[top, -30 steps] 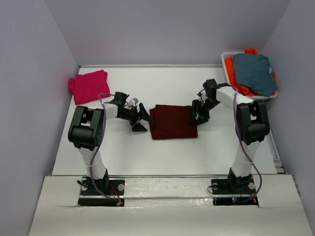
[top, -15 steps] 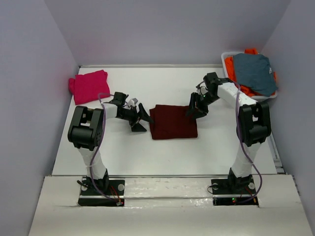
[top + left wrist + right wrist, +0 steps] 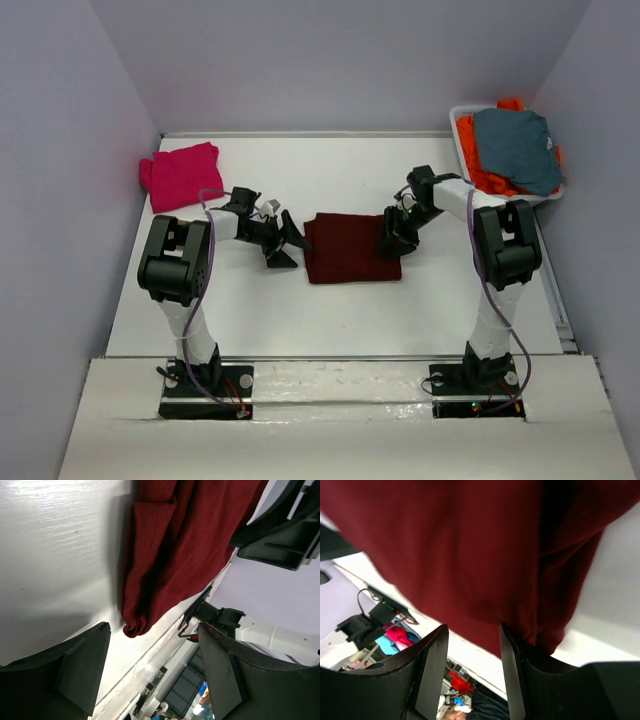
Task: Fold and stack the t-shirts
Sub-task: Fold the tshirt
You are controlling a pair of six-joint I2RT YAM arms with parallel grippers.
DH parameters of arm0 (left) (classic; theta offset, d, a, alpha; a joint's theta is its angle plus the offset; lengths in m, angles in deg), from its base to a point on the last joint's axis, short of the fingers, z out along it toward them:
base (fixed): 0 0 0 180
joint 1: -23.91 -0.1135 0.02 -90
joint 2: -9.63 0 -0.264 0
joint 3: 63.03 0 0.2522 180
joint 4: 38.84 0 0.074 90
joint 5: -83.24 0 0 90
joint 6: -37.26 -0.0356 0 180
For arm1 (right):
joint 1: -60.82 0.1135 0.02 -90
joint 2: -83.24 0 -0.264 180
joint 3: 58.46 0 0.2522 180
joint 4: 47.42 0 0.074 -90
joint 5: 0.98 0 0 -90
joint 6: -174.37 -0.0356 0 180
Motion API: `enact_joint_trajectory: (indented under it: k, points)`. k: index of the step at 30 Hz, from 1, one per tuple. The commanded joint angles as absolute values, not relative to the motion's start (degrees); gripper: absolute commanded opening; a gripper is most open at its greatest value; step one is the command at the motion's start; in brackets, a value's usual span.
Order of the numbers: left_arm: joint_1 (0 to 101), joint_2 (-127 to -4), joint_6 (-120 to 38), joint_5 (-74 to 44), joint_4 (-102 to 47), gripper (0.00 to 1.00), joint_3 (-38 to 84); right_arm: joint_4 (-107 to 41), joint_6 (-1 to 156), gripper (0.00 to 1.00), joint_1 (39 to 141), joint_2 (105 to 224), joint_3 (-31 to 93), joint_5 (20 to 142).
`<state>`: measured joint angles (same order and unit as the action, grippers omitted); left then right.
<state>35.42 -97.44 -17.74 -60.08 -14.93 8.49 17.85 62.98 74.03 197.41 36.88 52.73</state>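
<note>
A dark maroon t-shirt (image 3: 350,248) lies folded into a rectangle in the middle of the white table (image 3: 330,170). My left gripper (image 3: 288,243) sits low just off its left edge, open, with nothing between its fingers. In the left wrist view the maroon t-shirt's (image 3: 175,545) rounded corner lies just beyond that gripper (image 3: 152,645). My right gripper (image 3: 392,235) is over the shirt's right edge. In the right wrist view it (image 3: 474,630) is open, with the maroon cloth (image 3: 470,545) just past its fingertips. A magenta-pink t-shirt (image 3: 182,175) lies folded at the back left.
A white basket (image 3: 455,112) at the back right corner holds a grey-blue garment (image 3: 515,148) on top of orange ones (image 3: 478,160). Grey walls close in the table on the left, back and right.
My right gripper rose toward the back, then came down slightly further left, onto the maroon shirt's right edge. The left arm and the shirts have not moved.
</note>
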Motion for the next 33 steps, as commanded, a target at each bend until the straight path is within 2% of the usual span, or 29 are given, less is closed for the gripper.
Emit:
enact_joint_trajectory:
  k: [1,13,33]
  points:
    - [35.2,-96.1,-18.6,-60.6,-13.9,0.81,8.6,13.6,62.0,0.52,74.5,199.1,35.8,56.0]
    - [34.6,-97.1,-21.0,-56.0,-9.7,0.81,10.0,13.2,61.0,0.52,74.5,200.8,37.7,58.4]
    - [34.6,-103.4,-19.6,-62.3,-18.1,0.81,13.6,11.1,62.7,0.52,74.5,200.8,37.4,51.9]
